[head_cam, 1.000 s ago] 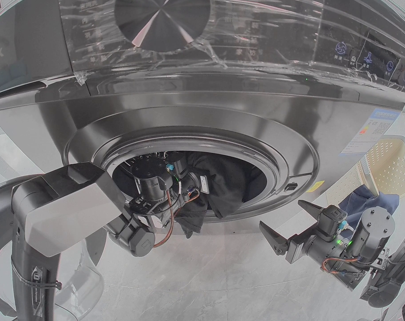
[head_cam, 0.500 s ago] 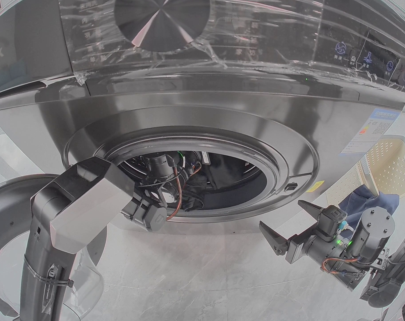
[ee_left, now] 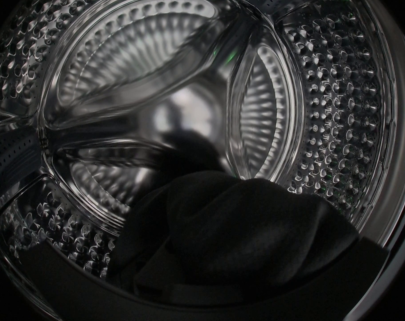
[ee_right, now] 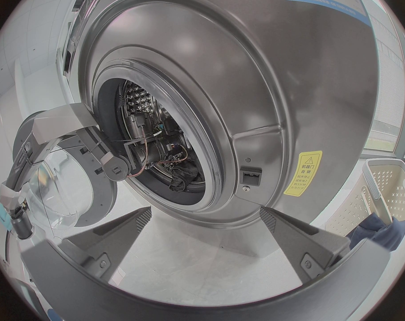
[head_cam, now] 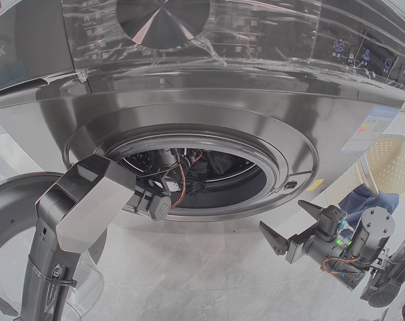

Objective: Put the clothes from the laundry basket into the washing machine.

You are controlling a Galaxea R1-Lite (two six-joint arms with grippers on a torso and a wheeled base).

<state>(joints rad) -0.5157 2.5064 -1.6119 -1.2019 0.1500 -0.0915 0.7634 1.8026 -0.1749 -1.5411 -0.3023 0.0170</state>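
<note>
Left gripper (head_cam: pixel 197 174): inside the washing machine (head_cam: pixel 238 108), nearly closed
Black cloth (ee_left: pixel 238 237): lay low in the drum (ee_left: pixel 336 90)
Right gripper (head_cam: pixel 281 213): wide open, empty, near the basket (head_cam: pixel 389 161)
Good way: best was to let go fully, then back straight out, dragging no cloth

Bright light glares off the washing machine (head_cam: pixel 211 108); its drum (ee_left: pixel 336 90) lies dim.

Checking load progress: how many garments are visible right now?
2. A black garment is inside the washing machine drum; a blue garment sits in the laundry basket. Others may lie hidden beneath it.
</note>
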